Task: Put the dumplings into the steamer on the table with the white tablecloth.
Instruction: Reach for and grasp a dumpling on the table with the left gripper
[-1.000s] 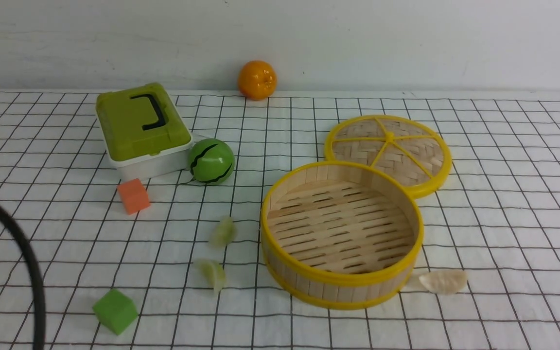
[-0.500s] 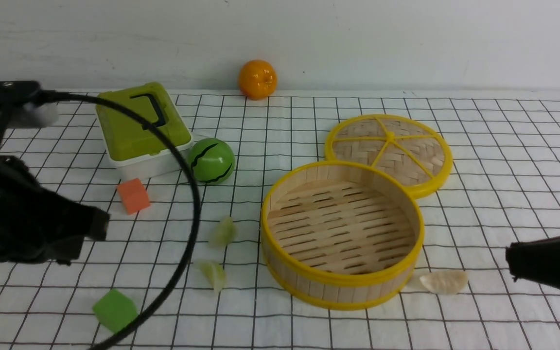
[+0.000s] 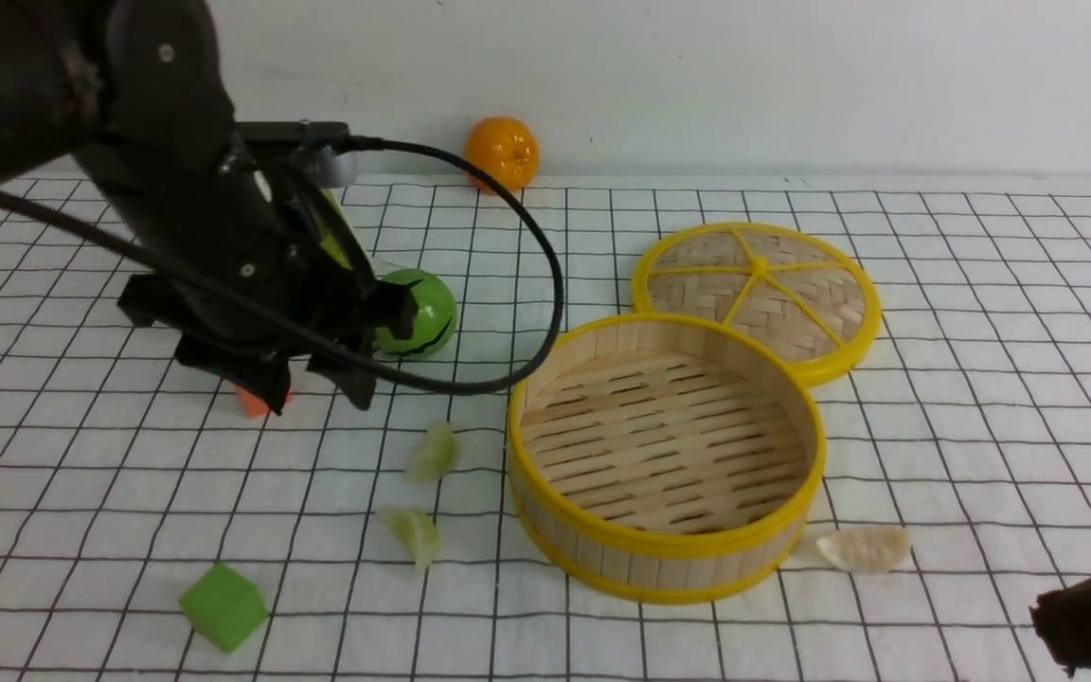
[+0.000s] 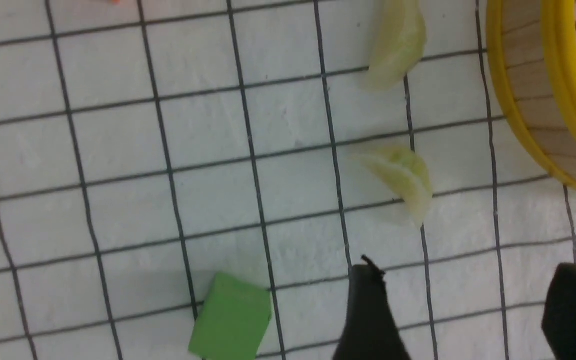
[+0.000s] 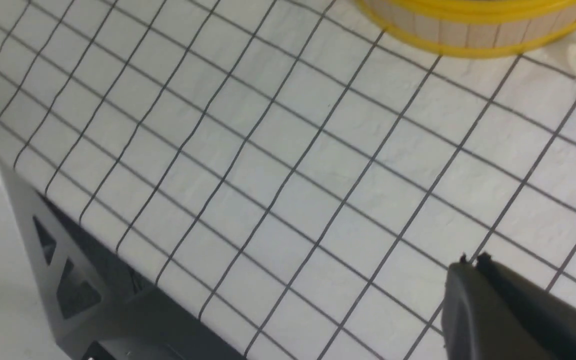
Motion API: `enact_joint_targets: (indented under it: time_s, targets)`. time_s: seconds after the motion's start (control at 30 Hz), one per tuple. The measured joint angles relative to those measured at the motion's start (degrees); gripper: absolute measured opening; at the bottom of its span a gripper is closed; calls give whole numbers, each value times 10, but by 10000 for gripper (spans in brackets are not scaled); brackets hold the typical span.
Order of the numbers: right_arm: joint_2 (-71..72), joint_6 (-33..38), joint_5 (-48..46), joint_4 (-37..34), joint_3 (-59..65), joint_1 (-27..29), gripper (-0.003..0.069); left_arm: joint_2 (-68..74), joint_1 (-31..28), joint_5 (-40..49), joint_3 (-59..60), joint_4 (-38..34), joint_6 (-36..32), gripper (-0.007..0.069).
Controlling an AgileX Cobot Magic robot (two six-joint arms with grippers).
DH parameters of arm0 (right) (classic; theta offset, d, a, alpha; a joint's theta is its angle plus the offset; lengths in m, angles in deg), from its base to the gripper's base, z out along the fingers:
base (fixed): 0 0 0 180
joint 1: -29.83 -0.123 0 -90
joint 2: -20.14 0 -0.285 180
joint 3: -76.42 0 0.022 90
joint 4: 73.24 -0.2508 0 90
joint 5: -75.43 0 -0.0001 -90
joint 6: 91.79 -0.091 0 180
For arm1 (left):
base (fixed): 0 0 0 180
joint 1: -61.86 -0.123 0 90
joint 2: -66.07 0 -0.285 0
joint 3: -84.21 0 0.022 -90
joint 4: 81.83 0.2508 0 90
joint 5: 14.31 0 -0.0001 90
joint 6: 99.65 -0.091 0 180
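Hovering left fingers (image 4: 368,310) spread wide, holding nothing, right fingers (image 5: 488,300) clenched together, empty, over white tablecloth (image 5: 288,175)

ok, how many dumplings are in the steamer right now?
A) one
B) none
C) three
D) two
B: the steamer is empty; the far green dumpling, near green dumpling and cream dumpling all lie on the tablecloth outside it.

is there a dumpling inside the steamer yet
No, the steamer is empty; the far green dumpling, near green dumpling and cream dumpling lie outside it on the tablecloth.
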Motion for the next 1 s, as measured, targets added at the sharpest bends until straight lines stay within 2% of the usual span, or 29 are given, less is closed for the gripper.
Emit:
enact_joint_targets:
  time_s: [0.2,0.67,0.73,0.83,0.9,0.93,1.0]
  targets:
    - [0,-2,-14,8,-8,-6,-6,105,0,-46,-53,0,-29,469]
    - [0,-2,1,26,-8,-6,-1,242,0,-181,-54,-17,-39,467]
    - [0,-2,5,30,-8,-6,0,245,0,-183,-56,-18,-39,452]
    - [0,-2,12,34,-8,-6,1,247,0,-183,-58,-17,-42,374]
    - [0,-2,16,34,-8,-6,1,247,0,-183,-58,-15,-44,258]
    - [0,-2,19,34,-8,-6,1,247,0,-179,-62,-15,-45,228]
    - [0,-2,23,34,-8,-6,1,247,0,-156,-76,-15,-45,239]
